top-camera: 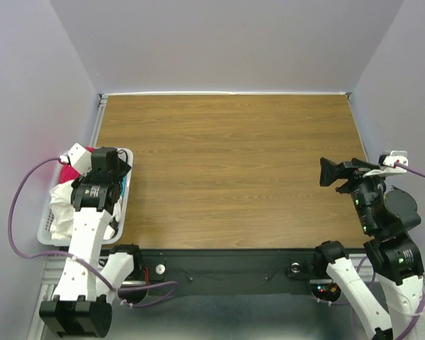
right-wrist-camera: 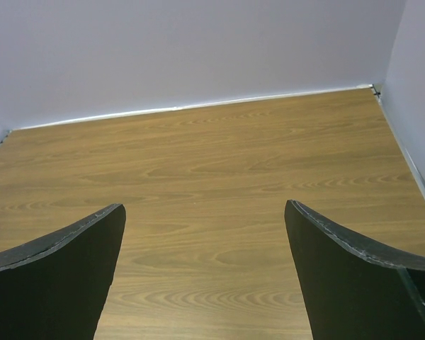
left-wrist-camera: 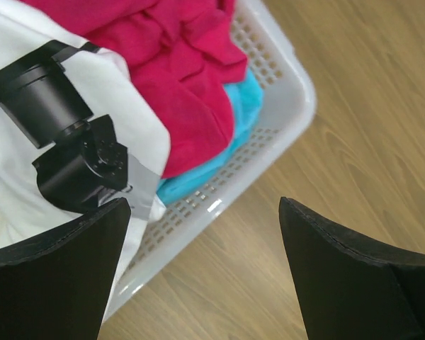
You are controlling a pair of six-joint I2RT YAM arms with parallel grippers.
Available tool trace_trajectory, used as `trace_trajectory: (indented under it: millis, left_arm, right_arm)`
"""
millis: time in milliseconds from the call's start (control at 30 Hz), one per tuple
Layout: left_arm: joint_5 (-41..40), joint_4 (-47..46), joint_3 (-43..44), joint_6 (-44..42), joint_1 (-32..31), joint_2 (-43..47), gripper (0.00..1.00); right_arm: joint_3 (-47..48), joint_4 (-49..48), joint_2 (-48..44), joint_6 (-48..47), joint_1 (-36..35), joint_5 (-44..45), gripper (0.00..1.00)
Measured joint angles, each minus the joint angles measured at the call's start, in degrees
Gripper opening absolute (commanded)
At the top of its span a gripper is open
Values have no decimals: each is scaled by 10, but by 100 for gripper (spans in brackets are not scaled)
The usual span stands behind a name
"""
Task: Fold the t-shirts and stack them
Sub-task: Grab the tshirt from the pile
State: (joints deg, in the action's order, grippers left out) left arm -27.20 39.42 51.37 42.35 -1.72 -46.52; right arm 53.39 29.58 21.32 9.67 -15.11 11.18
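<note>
First, in the top view, your left end effector (top-camera: 108, 170) hovers over the basket (top-camera: 44, 230) at the desk's (top-camera: 227, 163) left edge: the first pick is the step in hand. In the left wrist view, its fingers (left-wrist-camera: 49, 283) stand wide and empty above the white t-shirt (left-wrist-camera: 120, 85), magenta t-shirt (left-wrist-camera: 184, 71) and cyan t-shirt (left-wrist-camera: 234, 120) heaped inside; descend onto one and close. In the right wrist view, the right end effector (right-wrist-camera: 203, 207) is wide, empty.

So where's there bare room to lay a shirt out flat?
The wooden table is bare from the basket at left to the right arm, back to the far wall. Only the basket is crowded: heaped shirts, left fingers open above its corner.
</note>
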Motion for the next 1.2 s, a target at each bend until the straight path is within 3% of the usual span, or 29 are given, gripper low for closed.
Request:
trace_trajectory:
  millis: [300, 567, 700, 733, 767, 800, 1000, 1200]
  left_arm:
    - [-57, -27, -51, 58, 68, -78, 98]
    - [-76, -69, -118, 101, 129, -65, 85]
    - [-76, -91, -143, 104, 141, -64, 52]
    - [-77, -94, -147, 102, 142, -64, 31]
    - [-77, -99, -151, 103, 143, -64, 20]
    - [-77, -99, -153, 100, 143, -64, 2]
    - [-63, -84, -136, 74, 145, -50, 0]
    - [-22, -39, -12, 42, 146, -3, 0]
  right_arm:
    - [0, 0, 10, -3, -13, -7, 100]
    - [0, 0, 21, -10, -19, -9, 100]
    - [0, 0, 34, -11, -22, -13, 100]
    - [0, 0, 37, -11, -23, -14, 100]
    - [0, 0, 42, -11, -23, -16, 100]
    - [0, 0, 46, -11, -23, -19, 100]
    - [0, 0, 61, -11, -23, -26, 100]
    - [0, -1, 77, -11, -27, -28, 100]
